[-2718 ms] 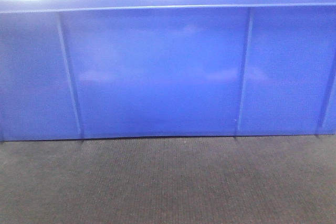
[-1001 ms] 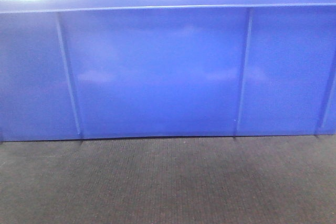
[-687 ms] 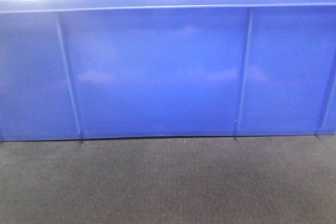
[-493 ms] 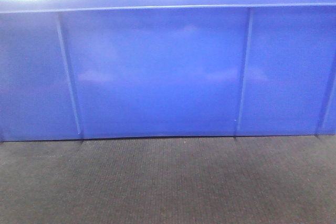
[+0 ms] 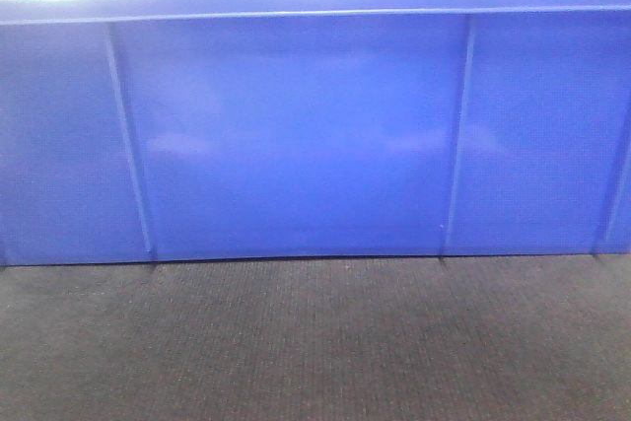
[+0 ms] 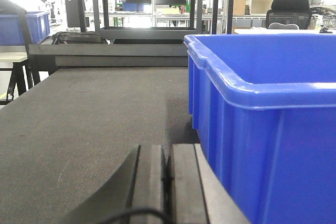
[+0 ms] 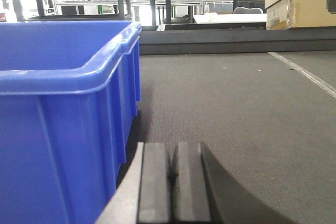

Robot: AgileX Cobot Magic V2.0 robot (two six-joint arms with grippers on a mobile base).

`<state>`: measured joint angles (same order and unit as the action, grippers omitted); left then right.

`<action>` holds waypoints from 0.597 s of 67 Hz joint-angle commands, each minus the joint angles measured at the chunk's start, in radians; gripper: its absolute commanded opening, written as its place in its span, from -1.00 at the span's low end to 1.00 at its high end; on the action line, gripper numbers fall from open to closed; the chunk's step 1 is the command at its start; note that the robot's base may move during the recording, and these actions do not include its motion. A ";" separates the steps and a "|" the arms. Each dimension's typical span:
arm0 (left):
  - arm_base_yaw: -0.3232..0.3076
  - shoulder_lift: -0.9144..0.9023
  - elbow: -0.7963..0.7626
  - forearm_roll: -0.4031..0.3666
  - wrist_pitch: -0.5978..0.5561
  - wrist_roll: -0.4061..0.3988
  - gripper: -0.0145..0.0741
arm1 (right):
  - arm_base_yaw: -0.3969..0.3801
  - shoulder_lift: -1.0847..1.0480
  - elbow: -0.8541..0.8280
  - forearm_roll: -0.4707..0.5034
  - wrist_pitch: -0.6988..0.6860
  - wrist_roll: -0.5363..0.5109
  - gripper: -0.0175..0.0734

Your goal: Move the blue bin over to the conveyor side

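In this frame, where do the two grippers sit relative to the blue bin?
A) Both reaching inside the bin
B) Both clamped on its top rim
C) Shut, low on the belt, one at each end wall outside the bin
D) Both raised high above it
C: the left gripper and right gripper show their fingers pressed together low over the conveyor belt, each beside an outer end wall of the blue bin.
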<state>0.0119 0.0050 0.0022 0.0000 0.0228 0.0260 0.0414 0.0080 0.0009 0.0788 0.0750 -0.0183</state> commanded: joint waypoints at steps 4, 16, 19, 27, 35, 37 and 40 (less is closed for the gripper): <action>0.006 -0.005 -0.002 0.000 -0.017 0.002 -0.73 | -0.005 -0.008 -0.001 0.006 -0.031 -0.010 -0.76; 0.006 -0.005 -0.002 0.000 -0.017 0.002 -0.73 | -0.005 -0.008 -0.001 0.006 -0.031 -0.010 -0.76; 0.006 -0.005 -0.002 0.000 -0.017 0.002 -0.73 | -0.005 -0.008 -0.001 0.006 -0.031 -0.010 -0.76; 0.006 -0.005 -0.002 0.000 -0.017 0.002 -0.73 | -0.005 -0.008 -0.001 0.006 -0.031 -0.010 -0.76; 0.006 -0.005 -0.002 0.000 -0.017 0.002 -0.73 | -0.005 -0.008 -0.001 0.006 -0.031 -0.010 -0.76; 0.006 -0.005 -0.002 0.000 -0.017 0.002 -0.73 | -0.005 -0.008 -0.001 0.006 -0.031 -0.010 -0.76; 0.006 -0.005 -0.002 0.000 -0.017 0.002 -0.73 | -0.005 -0.008 -0.001 0.006 -0.031 -0.010 -0.76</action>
<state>0.0119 0.0050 0.0022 0.0000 0.0228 0.0260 0.0414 0.0080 0.0009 0.0805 0.0750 -0.0183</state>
